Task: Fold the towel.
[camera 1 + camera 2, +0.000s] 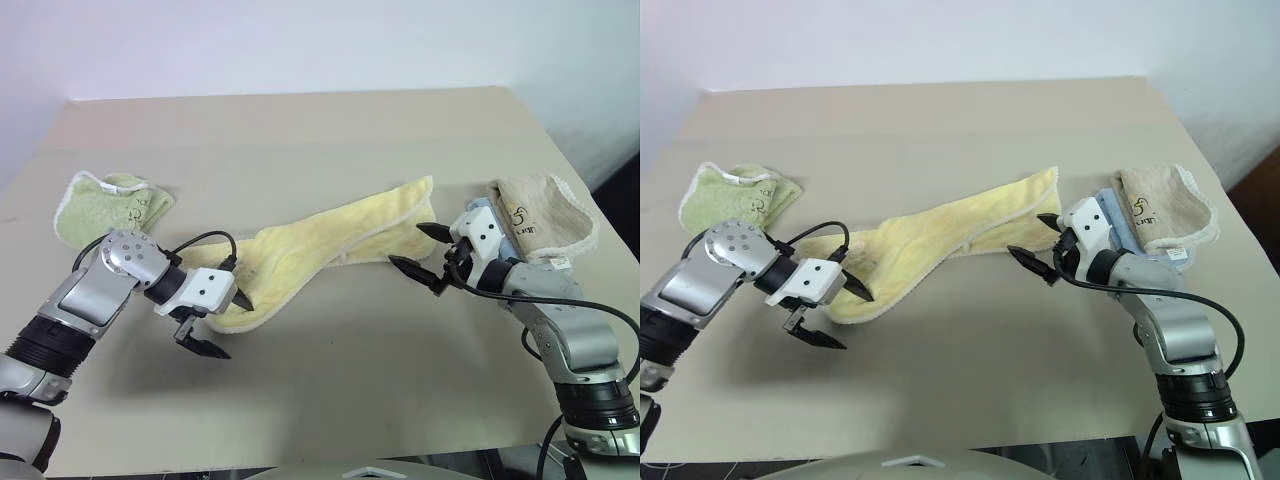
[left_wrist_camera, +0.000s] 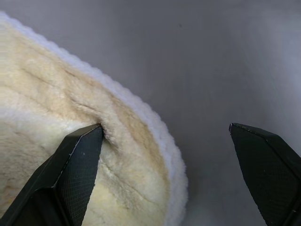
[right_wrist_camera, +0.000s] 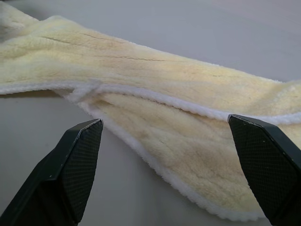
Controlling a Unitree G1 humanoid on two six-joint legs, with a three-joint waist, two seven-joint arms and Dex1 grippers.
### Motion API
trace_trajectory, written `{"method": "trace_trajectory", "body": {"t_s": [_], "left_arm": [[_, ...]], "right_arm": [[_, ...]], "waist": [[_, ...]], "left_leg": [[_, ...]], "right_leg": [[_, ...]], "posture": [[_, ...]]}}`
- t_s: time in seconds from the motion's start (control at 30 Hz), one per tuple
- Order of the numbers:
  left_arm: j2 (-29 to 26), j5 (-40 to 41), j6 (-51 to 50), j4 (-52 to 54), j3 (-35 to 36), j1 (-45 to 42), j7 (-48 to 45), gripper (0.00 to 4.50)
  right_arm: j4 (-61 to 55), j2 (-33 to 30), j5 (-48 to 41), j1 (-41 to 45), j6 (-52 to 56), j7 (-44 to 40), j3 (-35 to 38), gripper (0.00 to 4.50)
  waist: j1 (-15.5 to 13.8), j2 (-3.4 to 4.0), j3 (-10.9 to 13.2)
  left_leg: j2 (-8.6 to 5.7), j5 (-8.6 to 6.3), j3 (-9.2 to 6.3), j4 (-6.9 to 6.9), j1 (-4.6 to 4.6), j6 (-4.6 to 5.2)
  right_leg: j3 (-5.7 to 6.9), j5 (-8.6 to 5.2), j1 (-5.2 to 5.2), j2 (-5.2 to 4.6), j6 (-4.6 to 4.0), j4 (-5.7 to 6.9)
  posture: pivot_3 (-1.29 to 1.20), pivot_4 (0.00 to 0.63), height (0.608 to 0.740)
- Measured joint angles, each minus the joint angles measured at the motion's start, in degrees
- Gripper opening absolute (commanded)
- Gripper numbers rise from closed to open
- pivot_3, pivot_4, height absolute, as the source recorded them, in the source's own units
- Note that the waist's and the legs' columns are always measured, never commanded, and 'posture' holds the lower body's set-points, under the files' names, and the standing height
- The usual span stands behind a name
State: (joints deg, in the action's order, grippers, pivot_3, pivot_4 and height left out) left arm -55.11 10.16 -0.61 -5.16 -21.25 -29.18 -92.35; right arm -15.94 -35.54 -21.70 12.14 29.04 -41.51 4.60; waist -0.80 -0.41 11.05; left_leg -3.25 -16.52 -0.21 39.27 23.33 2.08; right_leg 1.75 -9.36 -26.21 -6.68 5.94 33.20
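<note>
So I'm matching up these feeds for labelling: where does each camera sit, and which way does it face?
Left eye view: on the head, looking forward and down at the table, the towel, both arms.
Right eye view: same head, same scene.
Left wrist view: on the left wrist, along the open left gripper at the towel's end.
Right wrist view: on the right wrist, along the open right gripper at the towel's middle.
Shared: all four show the towel.
</note>
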Motion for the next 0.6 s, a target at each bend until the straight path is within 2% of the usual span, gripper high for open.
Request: {"method": "trace_trajectory", "body": {"t_s": [0.1, 0.43, 0.47, 0.6], "left_arm": [[0.17, 0.11, 0.02, -0.42, -0.24, -0.25, 0.1, 3.57], [2.41, 0.37, 1.36, -4.34, 0.18, -1.01, 0.22, 0.19], [2.61, 0.45, 1.57, -4.88, 0.41, -1.08, 0.15, 0.02], [4.0, 0.48, 3.01, -8.03, 1.86, -1.29, 0.41, 0.02]], "right_arm": [[-0.97, -1.15, -0.13, -0.64, 0.67, -0.04, 0.83, 4.5], [-2.61, -2.72, -1.16, -1.1, 2.6, 0.0, 2.9, 4.5], [-2.79, -2.84, -1.16, -1.22, 2.7, 0.01, 2.97, 4.5], [-3.32, -2.85, -1.18, -1.74, 2.93, 0.07, 3.05, 4.5]], "waist": [[0.1, -0.01, -0.01], [0.18, -0.01, -0.02], [0.16, 0.0, -0.02], [0.12, 0.0, -0.03]], "left_leg": [[0.0, 0.0, 0.0, 0.01, -0.04, 0.0], [0.01, 0.0, 0.01, 0.01, -0.04, 0.0], [0.01, 0.0, 0.01, 0.01, -0.04, 0.0], [0.01, 0.0, 0.01, 0.03, -0.11, 0.0]], "right_leg": [[0.0, 0.0, 0.03, 0.0, 0.0, 0.0], [-0.02, 0.01, 0.02, 0.01, 0.01, 0.01], [-0.02, 0.01, 0.02, 0.01, 0.01, 0.01], [-0.02, 0.01, 0.08, 0.01, 0.01, 0.06]], "posture": [[0.0, 0.15, 0.728], [0.0, 0.15, 0.728], [0.0, 0.15, 0.728], [0.0, 0.15, 0.728]]}}
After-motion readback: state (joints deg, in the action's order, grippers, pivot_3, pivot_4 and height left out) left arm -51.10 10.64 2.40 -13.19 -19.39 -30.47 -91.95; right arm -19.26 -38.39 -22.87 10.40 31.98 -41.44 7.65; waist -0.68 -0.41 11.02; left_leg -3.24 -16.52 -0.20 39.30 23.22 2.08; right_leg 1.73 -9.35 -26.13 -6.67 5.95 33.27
